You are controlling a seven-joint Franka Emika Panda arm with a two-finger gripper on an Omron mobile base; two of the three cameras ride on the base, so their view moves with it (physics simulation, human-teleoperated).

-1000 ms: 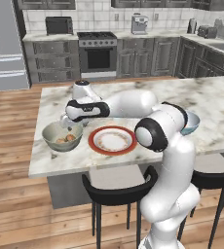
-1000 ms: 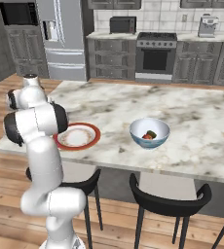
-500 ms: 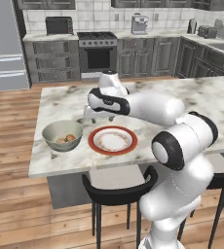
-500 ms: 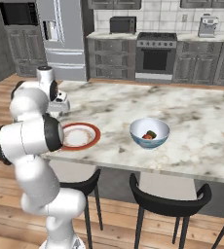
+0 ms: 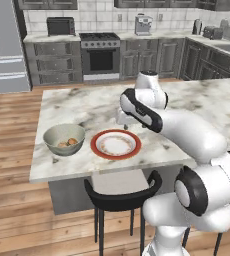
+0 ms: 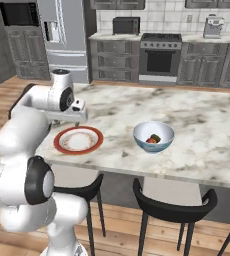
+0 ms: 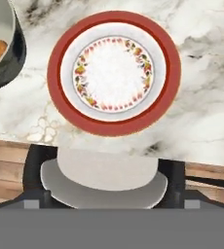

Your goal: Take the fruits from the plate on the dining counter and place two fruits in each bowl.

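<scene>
Fingers (image 5: 128,124) spread wide, empty, above plate (image 5: 115,144).

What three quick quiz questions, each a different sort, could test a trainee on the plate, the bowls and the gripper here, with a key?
1. True or false: a fruit lies on the plate.
2. Multiple choice: the fruits in the blue-rimmed bowl are A) red and green, B) both orange, C) yellow.
3. Fill in: the gripper, hanging by the plate's near edge, is ____.

Key: 1 false, the plate is bare. 2 A; the orange-brown fruits sit in the grey bowl left of the plate. 3 open and holding nothing.
</scene>
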